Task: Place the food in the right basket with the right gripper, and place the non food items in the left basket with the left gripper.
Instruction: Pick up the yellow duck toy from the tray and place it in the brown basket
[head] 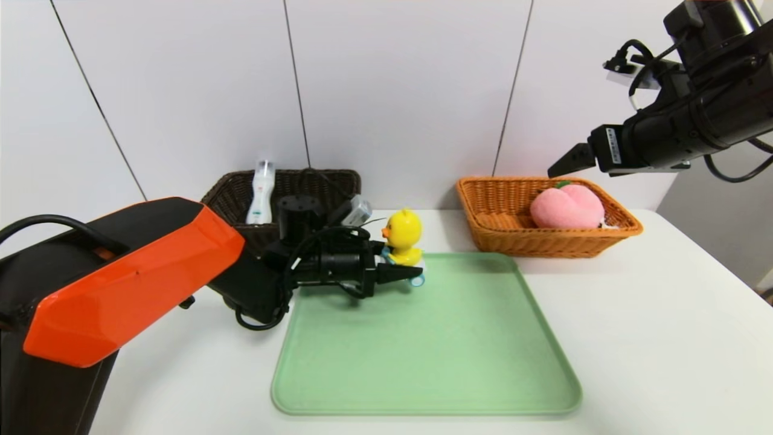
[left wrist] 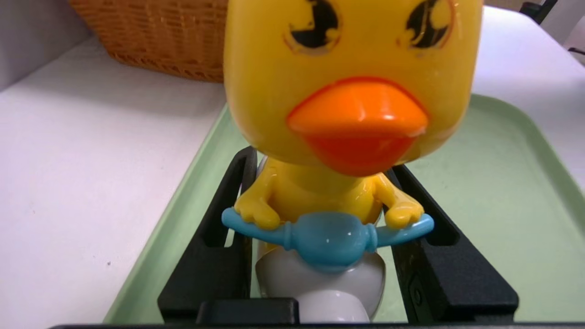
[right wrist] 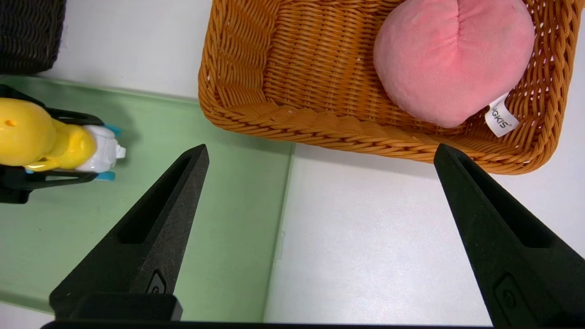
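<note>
Currently the left claw (head: pixel 403 273) is closed on the yellow duck toy (head: pixel 403 237), one finger at each side of its white base, over the middle of the green tray's far edge. Behind this claw sits the dark brown basket (head: pixel 329 181), holding the white bottle (head: pixel 261 193). The right claw (right wrist: pixel 320 155) hangs spread wide and empty above the white surface (head: pixel 664 338); the orange-tan basket (head: pixel 501 238) lies just ahead of its fingertips, with the pink plush peach (head: pixel 567 206) inside.
</note>
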